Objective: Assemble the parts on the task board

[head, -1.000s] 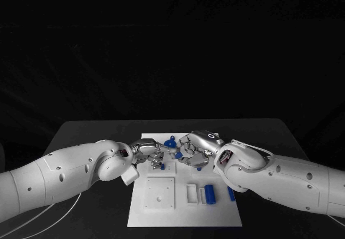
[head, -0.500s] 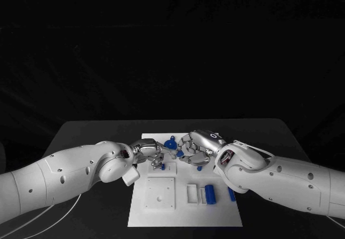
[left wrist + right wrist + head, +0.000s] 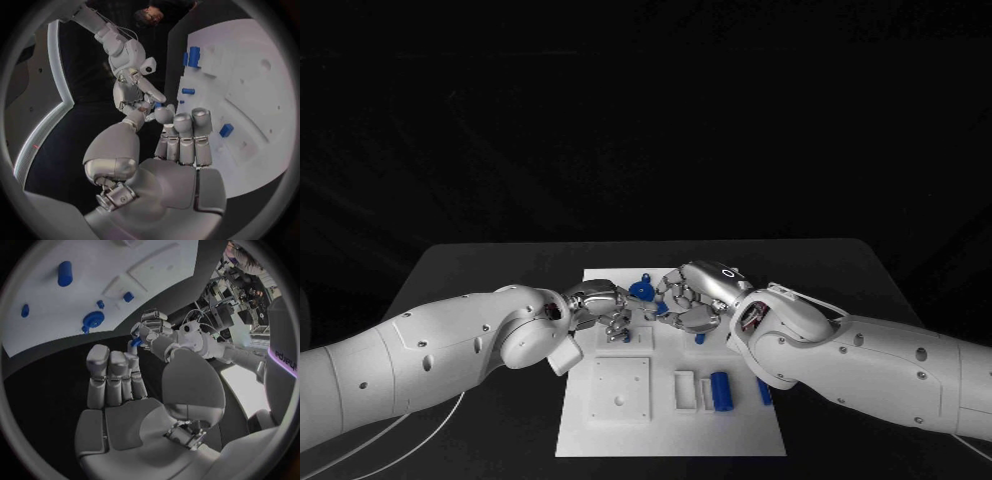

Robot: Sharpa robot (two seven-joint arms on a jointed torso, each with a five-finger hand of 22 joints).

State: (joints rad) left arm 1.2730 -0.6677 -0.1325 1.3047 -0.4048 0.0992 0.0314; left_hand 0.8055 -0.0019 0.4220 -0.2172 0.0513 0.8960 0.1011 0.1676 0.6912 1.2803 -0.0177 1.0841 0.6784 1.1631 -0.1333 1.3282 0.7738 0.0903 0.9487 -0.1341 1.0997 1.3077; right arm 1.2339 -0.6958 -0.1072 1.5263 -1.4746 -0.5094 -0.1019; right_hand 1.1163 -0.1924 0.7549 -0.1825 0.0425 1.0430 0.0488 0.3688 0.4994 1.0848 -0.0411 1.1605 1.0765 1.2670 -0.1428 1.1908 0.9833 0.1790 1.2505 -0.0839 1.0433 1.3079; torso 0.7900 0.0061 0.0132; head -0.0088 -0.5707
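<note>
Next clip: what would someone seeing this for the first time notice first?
The two silver hands, left hand and right hand, meet close together above the far half of the white task board. In the right wrist view a small blue part sits at the fingertips where the hands meet. Nearer the robot, a blue cylinder lies on the board beside a white raised square block.

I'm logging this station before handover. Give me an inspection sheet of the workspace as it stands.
Surface: black table, bare round the board.
Job's things: white task board; blue cylinder lying in its near holder; round blue part at the far edge.
Clutter: nothing seen.
Hands: left hand and right hand meet over the board; a small blue part sits at the right hand's fingertips.
Cables: pale cable under the left arm.
Surroundings: dark.
</note>
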